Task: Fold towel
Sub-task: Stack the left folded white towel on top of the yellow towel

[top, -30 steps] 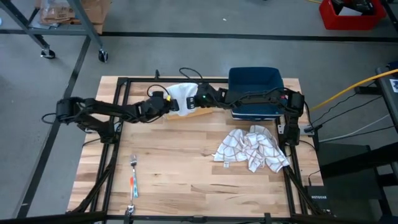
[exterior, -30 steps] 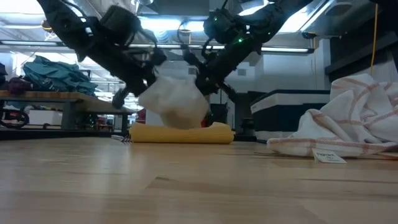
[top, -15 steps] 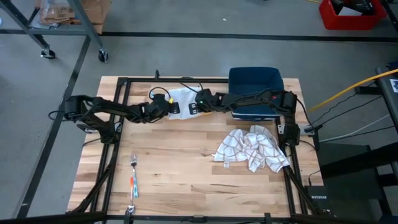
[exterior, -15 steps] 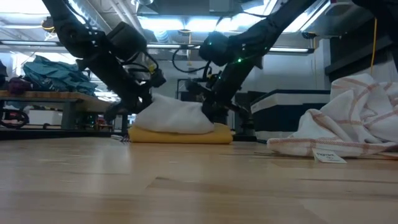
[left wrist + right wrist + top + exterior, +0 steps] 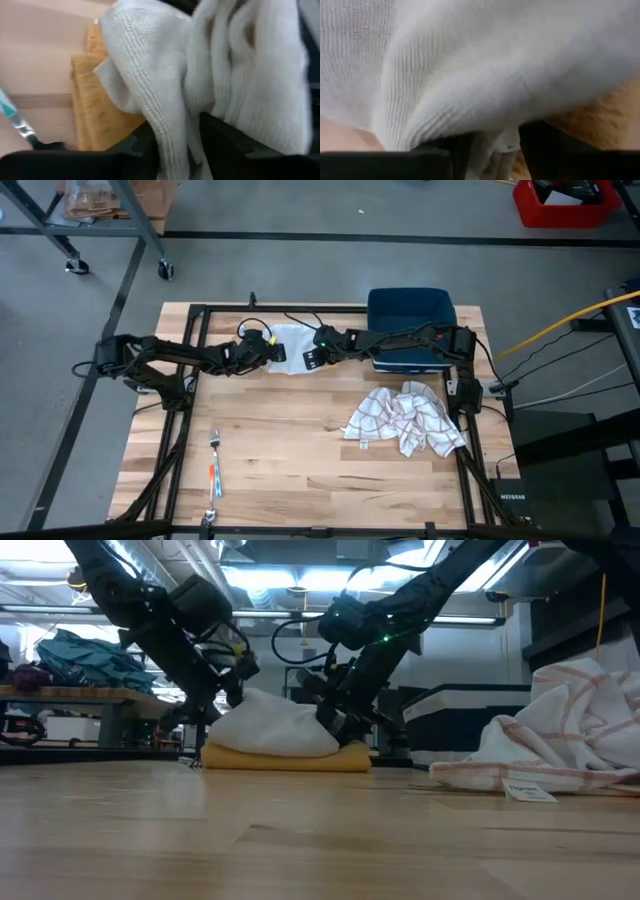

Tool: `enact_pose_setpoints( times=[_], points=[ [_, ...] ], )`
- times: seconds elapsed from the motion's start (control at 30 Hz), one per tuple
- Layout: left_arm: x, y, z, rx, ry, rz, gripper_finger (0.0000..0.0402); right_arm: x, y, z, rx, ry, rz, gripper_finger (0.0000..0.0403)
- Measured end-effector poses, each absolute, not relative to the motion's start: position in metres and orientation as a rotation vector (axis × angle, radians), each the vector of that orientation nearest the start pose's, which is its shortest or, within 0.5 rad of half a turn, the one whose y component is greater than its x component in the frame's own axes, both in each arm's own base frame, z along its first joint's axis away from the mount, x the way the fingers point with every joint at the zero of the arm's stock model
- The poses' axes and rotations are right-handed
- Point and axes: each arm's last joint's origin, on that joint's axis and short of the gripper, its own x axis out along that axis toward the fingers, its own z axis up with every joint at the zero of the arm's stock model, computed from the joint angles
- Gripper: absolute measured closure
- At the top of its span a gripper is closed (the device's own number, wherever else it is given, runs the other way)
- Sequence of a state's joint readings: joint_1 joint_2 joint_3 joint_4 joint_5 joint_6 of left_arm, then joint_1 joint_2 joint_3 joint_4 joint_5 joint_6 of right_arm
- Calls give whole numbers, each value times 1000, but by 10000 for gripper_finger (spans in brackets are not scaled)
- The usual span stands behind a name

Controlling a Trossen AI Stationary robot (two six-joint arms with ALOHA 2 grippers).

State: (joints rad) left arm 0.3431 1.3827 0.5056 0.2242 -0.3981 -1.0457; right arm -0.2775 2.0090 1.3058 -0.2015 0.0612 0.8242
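**Setting the white towel down on the yellow one**

The left pincer (image 5: 272, 354) is sitting at one end of the white towel (image 5: 293, 340) and the right pincer (image 5: 312, 357) at the other, both low over the far middle of the bench (image 5: 290, 460). In the left wrist view a fold of white cloth is lying between that arm's fingers (image 5: 225, 142), which are standing apart with room around the cloth; the right wrist view is showing the same, a tuck of towel sitting in the gap between parted fingers (image 5: 540, 137). So both look loosely open around cloth rather than pinching it.

To do this release well, both arms should be opening fully and backing straight out along the cloth, so no fold is being dragged off the stack.

The white towel is lying bunched on top of a folded yellow towel (image 5: 285, 757), between the two pincers and touching both. A blue bin (image 5: 410, 315) is standing just beside the right arm, a checked cloth (image 5: 405, 420) is lying crumpled well apart, and a fork (image 5: 214, 465) is lying near the left front.
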Motion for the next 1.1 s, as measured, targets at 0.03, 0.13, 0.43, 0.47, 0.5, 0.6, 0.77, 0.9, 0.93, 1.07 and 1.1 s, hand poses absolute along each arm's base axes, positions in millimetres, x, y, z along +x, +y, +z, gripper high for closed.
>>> enact_pose_setpoints(
  times=[0.03,0.13,0.43,0.47,0.5,0.6,0.77,0.9,0.93,1.07,1.1],
  points=[
    [229,94,160,-936,220,979,278,402,-116,156,858,736,-660,242],
    [225,92,175,-885,183,938,284,405,-116,166,808,776,-625,240],
    [206,91,212,-707,119,871,302,403,-119,203,620,962,-755,240],
    [205,90,213,-702,117,869,303,403,-119,207,614,969,-763,240],
    [204,90,215,-702,106,865,304,404,-119,212,611,967,-767,240],
    [205,88,220,-702,67,843,309,410,-119,225,611,921,-752,239],
    [206,88,218,-675,92,841,320,425,-116,244,579,759,-710,239],
    [209,92,210,-673,124,864,329,435,-118,241,533,677,-730,239],
    [211,92,207,-673,139,869,331,437,-119,237,533,680,-732,239],
    [218,95,190,-671,217,896,340,443,-121,213,541,734,-726,239],
    [219,96,185,-670,240,904,342,445,-121,208,542,748,-722,239]
  ],
)
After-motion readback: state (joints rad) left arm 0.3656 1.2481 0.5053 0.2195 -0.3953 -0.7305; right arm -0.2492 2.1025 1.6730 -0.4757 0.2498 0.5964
